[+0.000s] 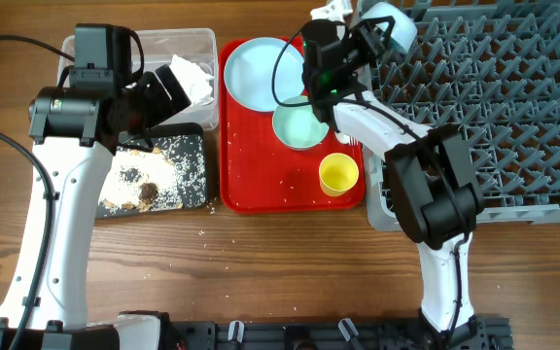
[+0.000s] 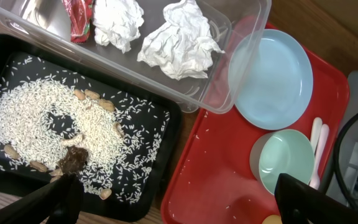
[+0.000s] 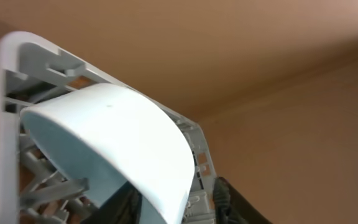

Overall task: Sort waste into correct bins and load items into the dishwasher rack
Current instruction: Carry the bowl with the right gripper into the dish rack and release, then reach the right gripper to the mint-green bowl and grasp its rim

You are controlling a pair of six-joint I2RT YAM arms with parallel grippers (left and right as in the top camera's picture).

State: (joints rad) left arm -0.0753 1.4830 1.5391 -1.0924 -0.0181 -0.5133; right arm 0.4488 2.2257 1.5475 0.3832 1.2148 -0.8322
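Note:
My right gripper [image 1: 372, 41] is letting go of the rim of a light blue bowl [image 1: 398, 27], tilted over the near-left corner of the grey dishwasher rack [image 1: 494, 107]. The right wrist view shows the bowl [image 3: 117, 130] between the fingers [image 3: 179, 208], with the rack edge [image 3: 17, 68] behind. My left gripper [image 2: 179, 205] is open and empty, above where the clear tub meets the black tray [image 2: 17, 50]. The plate [image 1: 261, 73], second bowl [image 1: 301, 124] and yellow cup [image 1: 338, 173] sit on the red tray. White cutlery [image 2: 319, 143] lies beside that bowl.
The clear tub [image 2: 241, 37] holds two crumpled napkins [image 2: 179, 43] and a red wrapper [image 2: 78, 18]. The black tray holds rice and brown food scraps [image 2: 73, 158]. A few grains lie on the red tray. The left arm [image 1: 76, 107] hangs over the tub.

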